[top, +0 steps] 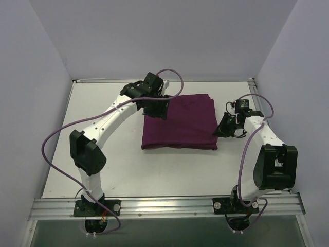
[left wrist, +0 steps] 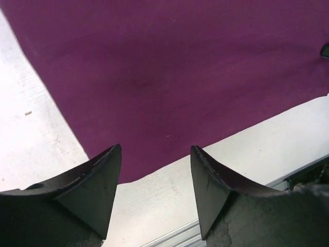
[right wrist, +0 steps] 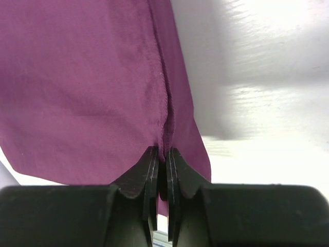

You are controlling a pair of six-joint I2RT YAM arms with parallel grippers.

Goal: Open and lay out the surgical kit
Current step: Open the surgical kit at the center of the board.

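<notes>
Right gripper [right wrist: 163, 152] is pinched closed on a raised fold along the right edge of the purple cloth wrap [top: 180, 123], a hold that looks meant for peeling that flap back. Left gripper [left wrist: 154, 154] hangs with its jaws apart over the wrap's far left corner, gripping nothing, probably placed to take the opposite side or steady the bundle. The wrap lies folded into a neat rectangle in the middle of the white table [top: 154, 170], between the two arms. No tray or instruments show; if they are inside, the cloth hides them, so the kit looks not yet opened
</notes>
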